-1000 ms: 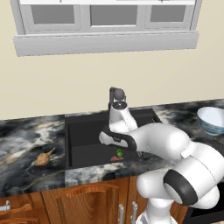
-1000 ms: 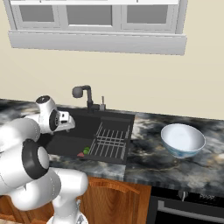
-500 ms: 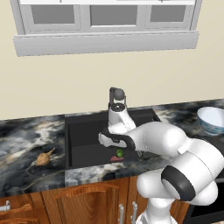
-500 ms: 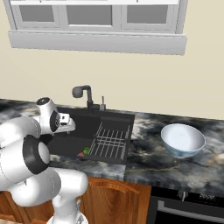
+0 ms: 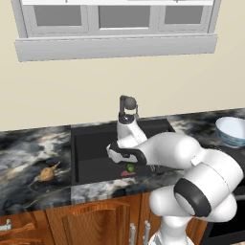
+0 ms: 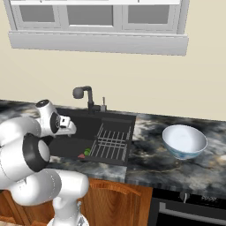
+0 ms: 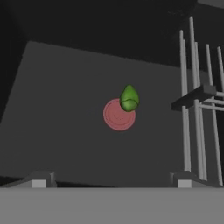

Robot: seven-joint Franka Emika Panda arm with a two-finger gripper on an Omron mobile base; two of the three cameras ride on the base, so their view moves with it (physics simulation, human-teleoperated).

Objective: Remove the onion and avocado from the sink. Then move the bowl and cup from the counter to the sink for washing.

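Down in the sink [image 5: 91,158] lies the avocado [image 7: 129,98], small and dark green on the dark floor of the basin, overlapping the edge of a round reddish drain disc [image 7: 118,115]. From the base views it shows as a green spot near the front wall of the basin [image 5: 129,168] [image 6: 87,152], with the wire rack [image 6: 112,141] just to its right. The hand [image 7: 111,183] hangs above the basin with its fingers spread wide and nothing between them; the avocado sits well clear of both fingertips [image 7: 40,181]. The onion [image 5: 46,173] rests on the marbled bench [image 5: 28,158] to the left of the sink, its thin stem pointing up and right. The bowl [image 6: 184,141] stands upright on the bench to the right of the sink, apart from the basin edge. The dark faucet [image 6: 84,95] rises behind the sink.
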